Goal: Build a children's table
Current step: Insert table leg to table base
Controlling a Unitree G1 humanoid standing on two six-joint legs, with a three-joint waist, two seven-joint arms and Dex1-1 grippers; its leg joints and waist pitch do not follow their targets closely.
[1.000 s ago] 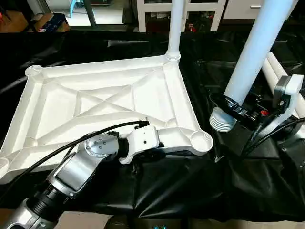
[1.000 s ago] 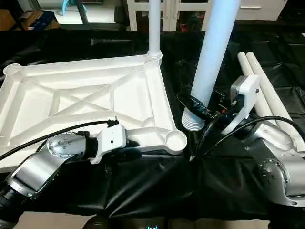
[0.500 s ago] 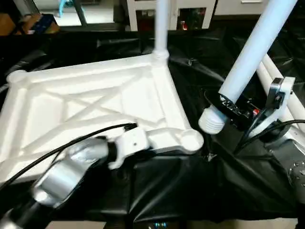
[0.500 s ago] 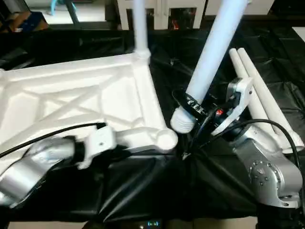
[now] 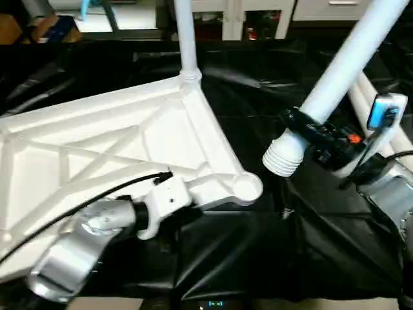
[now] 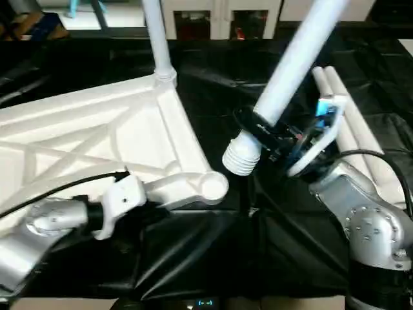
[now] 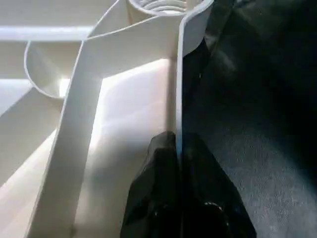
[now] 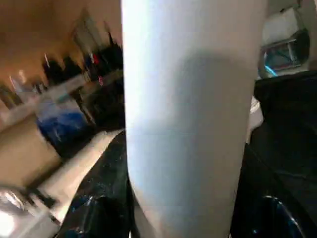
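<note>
The children's table top (image 5: 97, 148) lies upside down on black cloth, X ribs facing up. One white leg (image 5: 186, 39) stands upright in its far right corner socket. My left gripper (image 7: 179, 144) is shut on the thin near rim of the top, one black finger (image 7: 148, 193) on each side of the wall, just short of the near right corner socket (image 5: 247, 187). My right gripper (image 5: 315, 131) is shut on a second leg (image 5: 342, 61), held tilted. Its ribbed end (image 5: 281, 159) hangs in the air just right of that near socket, not touching it.
Two more white legs (image 6: 352, 129) lie side by side on the black cloth (image 5: 258, 258) behind my right arm. White furniture (image 5: 258, 10) stands at the back. A black cable (image 5: 77, 200) runs along my left forearm over the table top.
My left gripper has closed onto the top's near rim. The camera has swung, so the whole scene has shifted left in the picture. The leg in my right gripper leans more.
</note>
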